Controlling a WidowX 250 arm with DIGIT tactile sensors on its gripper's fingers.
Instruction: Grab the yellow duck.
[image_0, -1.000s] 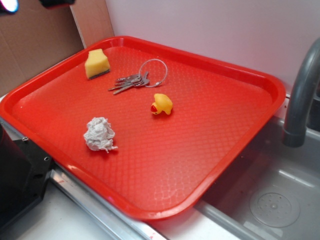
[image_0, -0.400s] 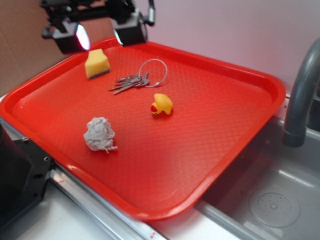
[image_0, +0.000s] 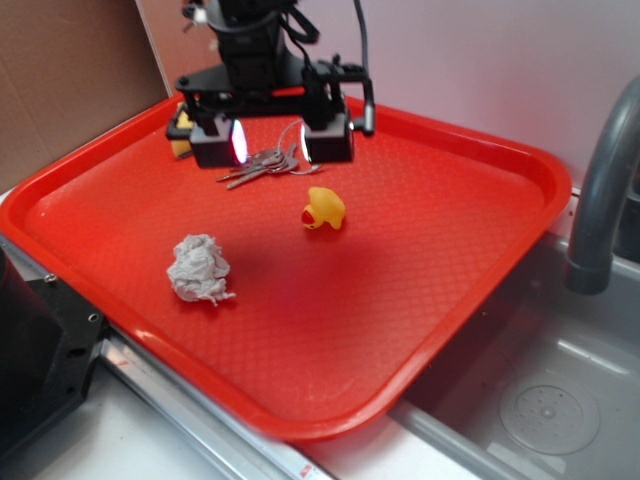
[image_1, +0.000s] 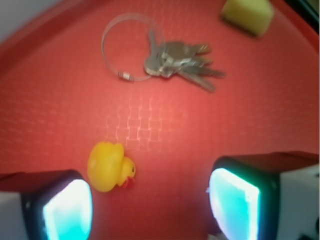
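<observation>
- Your black two-finger gripper (image_0: 271, 142) is spread wide with nothing between the pads; it's up in the air over the far-left part of the red plastic tray (image_0: 480, 290).
- The small yellow rubber duck (image_0: 324, 208) sits on the tray floor roughly mid-tray, in front of the gripper and a bit toward the right finger in the outside view. In the wrist view the duck (image_1: 109, 166) is just beside the left-hand glowing pad (image_1: 67, 210), not midway between the two.
- The bunch of metal keys on a wire ring (image_0: 262, 163) lies beside the duck on its far side, apart from it, mostly under the gripper.
- The yellow sponge block (image_0: 180, 128) is back by the far-left rim, partly hidden behind the fingers.
- The crumpled white paper ball (image_0: 199, 268) is near the front-left, well apart from the duck.
- Right of the duck there's lots of bare tray out to the raised rim; past that edge stands the grey faucet (image_0: 605, 190) over the grey sink (image_0: 545, 400).
</observation>
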